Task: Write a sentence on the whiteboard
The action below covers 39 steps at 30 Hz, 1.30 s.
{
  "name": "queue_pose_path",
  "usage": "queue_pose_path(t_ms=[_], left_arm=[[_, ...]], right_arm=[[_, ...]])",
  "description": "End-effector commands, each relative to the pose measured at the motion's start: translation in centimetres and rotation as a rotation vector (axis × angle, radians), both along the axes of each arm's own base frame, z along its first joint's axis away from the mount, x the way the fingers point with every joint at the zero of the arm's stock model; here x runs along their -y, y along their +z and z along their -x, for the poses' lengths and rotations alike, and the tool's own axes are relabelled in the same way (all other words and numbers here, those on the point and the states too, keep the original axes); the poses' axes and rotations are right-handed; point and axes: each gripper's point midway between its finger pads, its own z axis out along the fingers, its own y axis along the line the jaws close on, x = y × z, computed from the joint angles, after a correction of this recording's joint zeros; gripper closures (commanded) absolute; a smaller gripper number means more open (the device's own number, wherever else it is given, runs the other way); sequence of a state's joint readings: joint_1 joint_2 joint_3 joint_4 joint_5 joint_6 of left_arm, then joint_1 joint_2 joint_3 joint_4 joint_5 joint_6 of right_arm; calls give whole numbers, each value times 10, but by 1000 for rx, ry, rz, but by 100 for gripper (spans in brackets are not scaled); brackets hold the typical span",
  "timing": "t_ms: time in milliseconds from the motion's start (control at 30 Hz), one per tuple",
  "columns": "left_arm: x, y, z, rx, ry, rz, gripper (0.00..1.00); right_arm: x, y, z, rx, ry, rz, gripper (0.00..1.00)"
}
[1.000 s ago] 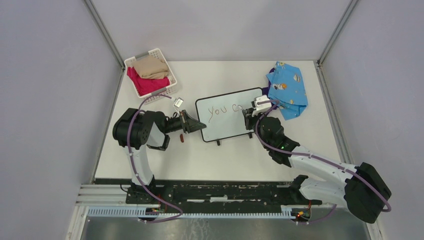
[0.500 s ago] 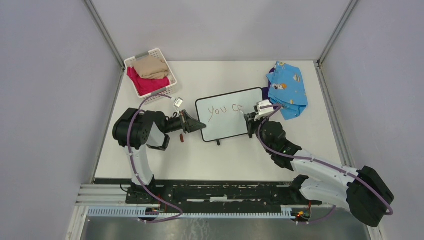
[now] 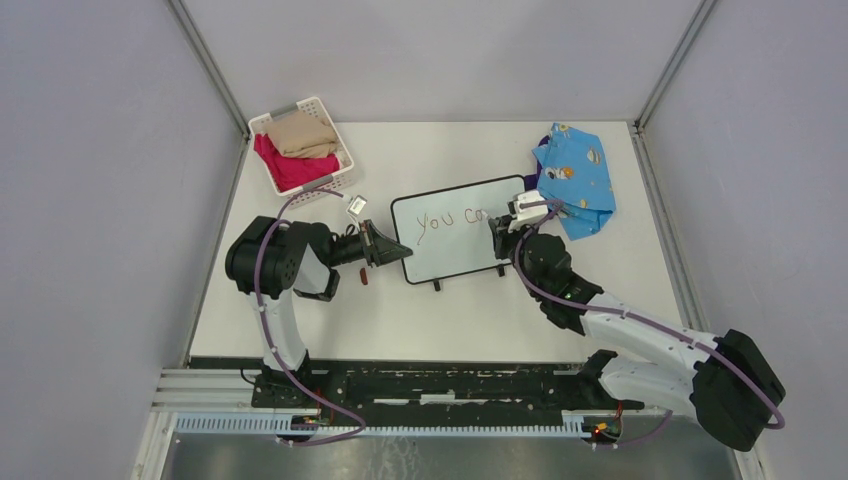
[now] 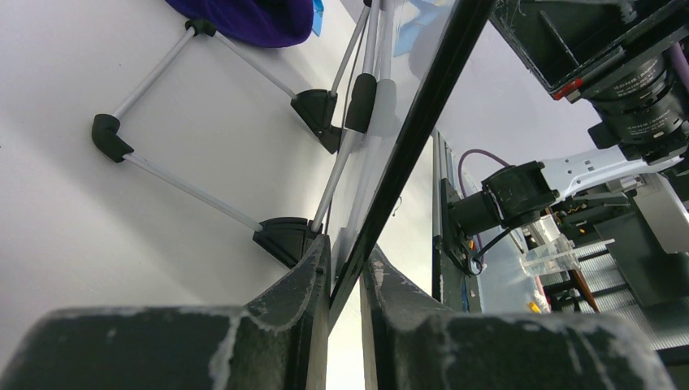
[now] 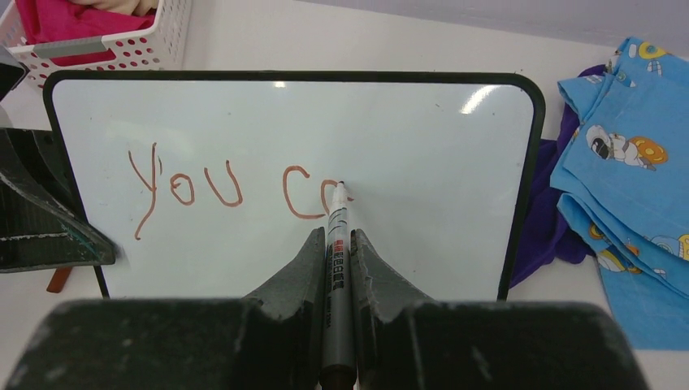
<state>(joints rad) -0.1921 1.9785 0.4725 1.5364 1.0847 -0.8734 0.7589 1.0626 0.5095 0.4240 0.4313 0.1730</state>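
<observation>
Bench (image 3: 420, 320): whiteboard (image 3: 460, 230) upright at centre, lettered "You C…". Left gripper (image 4: 345, 256): pinching whiteboard's left edge. Right gripper (image 5: 339, 237): pinching marker (image 5: 338, 215), tip on whiteboard. Risk: hard strokes could twist or tip whiteboard, spoiling letters.

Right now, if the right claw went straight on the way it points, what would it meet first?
The whiteboard: the marker in the right claw points at it, tip on or nearly on the surface.

Black-framed white whiteboard (image 5: 422, 138), reddish-brown lettering (image 5: 230, 203)
</observation>
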Motion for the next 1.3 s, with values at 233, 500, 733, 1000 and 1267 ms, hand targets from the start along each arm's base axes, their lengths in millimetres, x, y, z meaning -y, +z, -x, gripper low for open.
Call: queue_pose_path(t_ms=[233,500,733,1000,1267], left_arm=[[1,9,5,136,-35,16,98],[1,9,5,135,-34,16,98],[1,10,5,138,-34,16,98],[2,10,5,136,-35,16,98],[2,11,5,137,-35,17,98]], right_arm=[[0,15,-6,33,-15,-22,100],[7,-5,3,-1,-10,-13,100],[9,1,6,10,-8,-30,100],[7,43,0,86,-15,-66,100],[0,48,-9,86,-18,-61,100]])
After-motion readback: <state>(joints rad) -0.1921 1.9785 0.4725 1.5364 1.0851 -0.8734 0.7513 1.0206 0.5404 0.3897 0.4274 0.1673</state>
